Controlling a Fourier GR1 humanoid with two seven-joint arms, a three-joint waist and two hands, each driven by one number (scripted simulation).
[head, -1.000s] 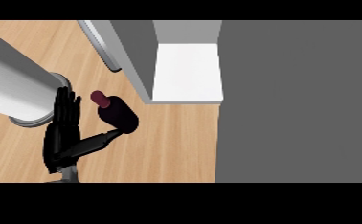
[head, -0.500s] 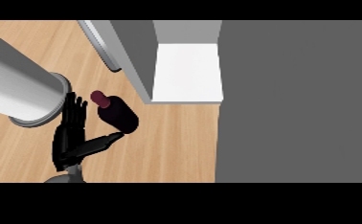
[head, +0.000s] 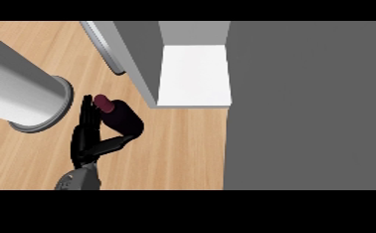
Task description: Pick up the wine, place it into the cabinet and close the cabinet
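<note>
Below, wooden counter (head: 176,147) bears the wine (head: 121,117) beside the open cabinet (head: 192,75).

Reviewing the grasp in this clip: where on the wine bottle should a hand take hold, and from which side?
Around the dark body of the wine bottle, below its maroon cap. It stands upright, so a sideways wrap probably suits it. Come from the view's left, where the hand already is, fingers straight, thumb under the bottle; the cabinet is on the other side.
</note>
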